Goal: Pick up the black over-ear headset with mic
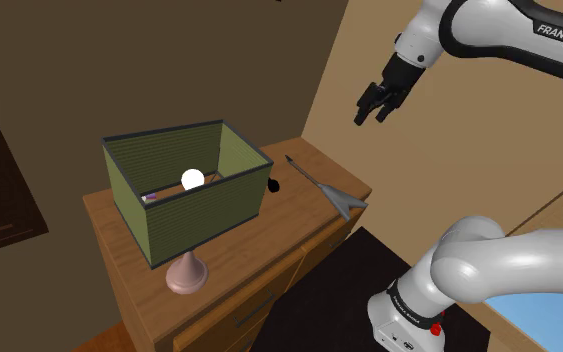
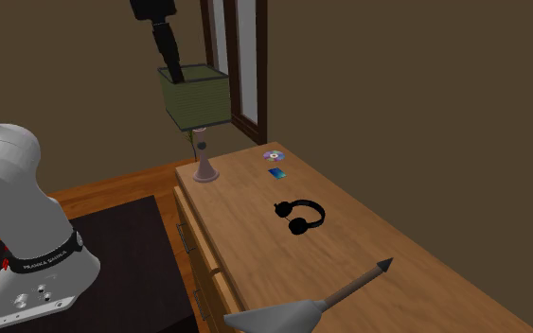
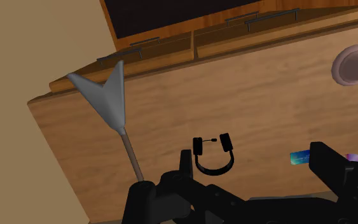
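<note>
Wooden dresser, headset well below spread hand

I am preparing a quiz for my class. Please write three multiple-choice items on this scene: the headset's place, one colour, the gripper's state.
1. Where is the headset? A) on the floor B) on the dresser top, between disc and grey tool C) in a drawer
2. The lamp's shade is: A) red B) white C) olive green
3. The gripper is: A) open, high above the dresser B) shut on the headset C) shut on the lamp
Key: 1B, it lies on the wood; 2C, green ribbed sides show; 3A, its fingers stand apart, empty.
</note>
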You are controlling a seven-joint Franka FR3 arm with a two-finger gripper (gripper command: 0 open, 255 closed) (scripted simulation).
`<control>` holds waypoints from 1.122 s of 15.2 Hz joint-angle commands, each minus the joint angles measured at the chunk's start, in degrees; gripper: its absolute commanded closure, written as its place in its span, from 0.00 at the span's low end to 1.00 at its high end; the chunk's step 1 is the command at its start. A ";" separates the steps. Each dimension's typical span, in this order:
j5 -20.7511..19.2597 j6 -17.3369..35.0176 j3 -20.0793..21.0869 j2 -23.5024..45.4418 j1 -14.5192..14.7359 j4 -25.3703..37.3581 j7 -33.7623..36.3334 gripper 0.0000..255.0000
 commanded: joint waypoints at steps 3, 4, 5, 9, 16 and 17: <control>0.07 3.80 -0.18 2.13 0.05 -1.82 0.01 0.00; 0.11 5.70 -0.27 3.31 0.08 -2.62 0.01 0.00; 0.16 7.61 -0.35 4.57 0.11 -3.34 0.00 0.00; 0.37 15.17 -0.70 10.32 0.25 -5.47 -0.06 0.00; 1.03 27.78 -1.27 22.82 0.61 -6.12 -0.42 0.00; 1.18 29.46 -1.35 24.81 0.68 -5.89 -0.50 0.00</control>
